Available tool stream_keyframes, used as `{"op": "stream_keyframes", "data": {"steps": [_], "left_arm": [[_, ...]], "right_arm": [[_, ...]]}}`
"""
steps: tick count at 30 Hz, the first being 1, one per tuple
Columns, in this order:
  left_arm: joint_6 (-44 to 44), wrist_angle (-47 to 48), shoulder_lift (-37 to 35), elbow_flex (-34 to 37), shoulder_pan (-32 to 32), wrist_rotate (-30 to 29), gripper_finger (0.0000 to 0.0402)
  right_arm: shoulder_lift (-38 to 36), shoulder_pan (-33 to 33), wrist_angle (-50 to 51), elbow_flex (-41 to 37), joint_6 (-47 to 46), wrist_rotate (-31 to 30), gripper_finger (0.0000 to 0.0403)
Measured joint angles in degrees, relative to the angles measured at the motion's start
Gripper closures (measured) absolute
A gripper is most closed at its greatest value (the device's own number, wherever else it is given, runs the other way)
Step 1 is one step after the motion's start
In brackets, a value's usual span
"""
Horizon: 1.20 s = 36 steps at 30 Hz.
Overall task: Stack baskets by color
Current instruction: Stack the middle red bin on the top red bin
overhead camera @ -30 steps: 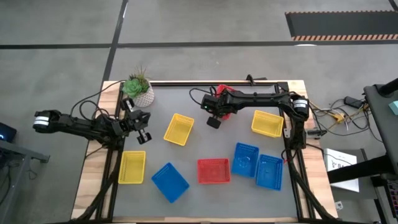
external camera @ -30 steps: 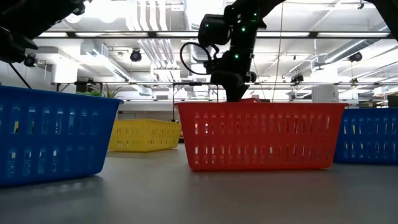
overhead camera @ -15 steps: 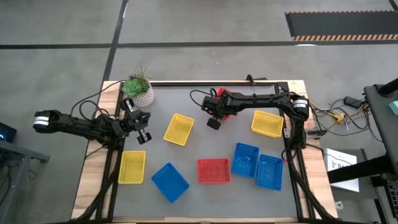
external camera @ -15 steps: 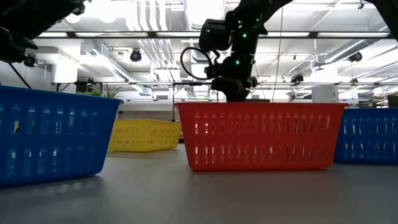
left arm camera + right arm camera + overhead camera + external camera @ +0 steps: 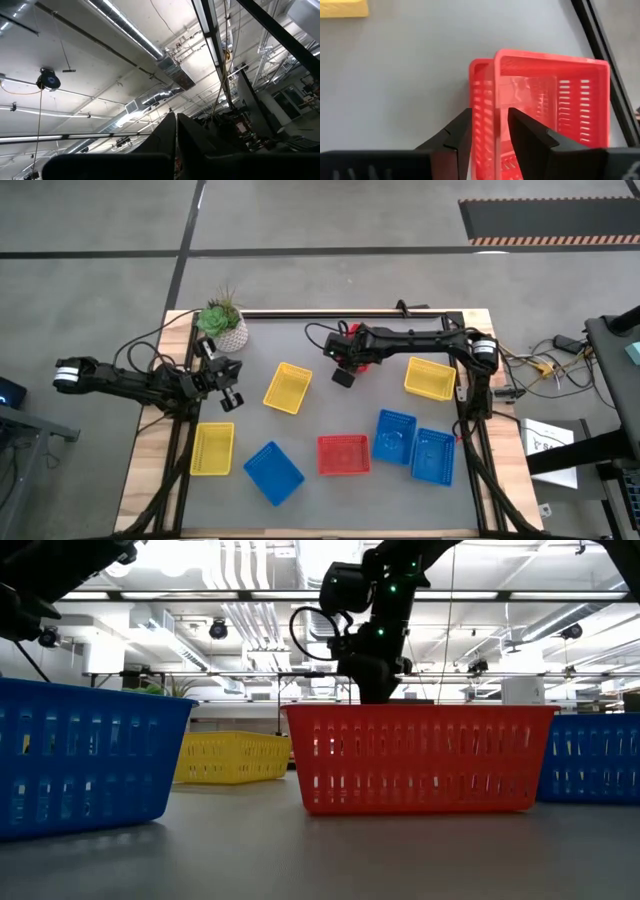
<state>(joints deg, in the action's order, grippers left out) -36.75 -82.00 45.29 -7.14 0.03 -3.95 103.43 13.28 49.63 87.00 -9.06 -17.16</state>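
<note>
Table [image 5: 330, 395]: grey work surface, centre of the high view, carrying every item below.

Right arm: reaches from the right edge toward upper centre of the high view. Right gripper [image 5: 489, 131]: fingers parted and straddling one wall of the red pair, no longer clamped on it as a second ago; the jaws have just spread. Judged a release: the carried red basket is set down inside its mate.

Left arm: waits at the left edge of the high view, left gripper [image 5: 229, 385] pinched shut on nothing, unmoved from a second ago.

Red nested pair [image 5: 540, 100]: two red baskets, one seated in the other, slightly askew, upper centre of the high view under the right gripper. Two of three reds joined.

Lone red basket [image 5: 343, 454]: lower centre; likely the next to go on the pair.

Yellow baskets, three, all single: centre [image 5: 288, 388], right [image 5: 430, 378], lower left [image 5: 212, 448]. Not yet stacked.

Blue baskets, three, all single: lower centre-left [image 5: 273, 472]; two just beside each other at lower right [image 5: 395, 435] and [image 5: 433, 455]. Not yet stacked.

Potted plant [image 5: 225, 322]: upper left corner, no part in the sorting.
</note>
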Motion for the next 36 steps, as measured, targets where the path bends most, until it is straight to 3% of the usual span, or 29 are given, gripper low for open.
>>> {"op": "stream_keyframes", "data": {"steps": [6,17,36], "left_arm": [[0.0,0.0,0.1,0.0,0.0,0.0,0.0402],[0.0,0.0,0.1,0.0,0.0,0.0,0.0402],[0.4,0.0,0.0,0.0,0.0,0.1,0.0402]], "right_arm": [[-0.6,0.0,0.9,1.2,0.1,1.1,0.0294],[-1.0,0.1,1.1,1.9,1.4,1.2,0.0388],[-1.0,0.3,-7.3,-1.1,1.9,0.7,0.0394]]}}
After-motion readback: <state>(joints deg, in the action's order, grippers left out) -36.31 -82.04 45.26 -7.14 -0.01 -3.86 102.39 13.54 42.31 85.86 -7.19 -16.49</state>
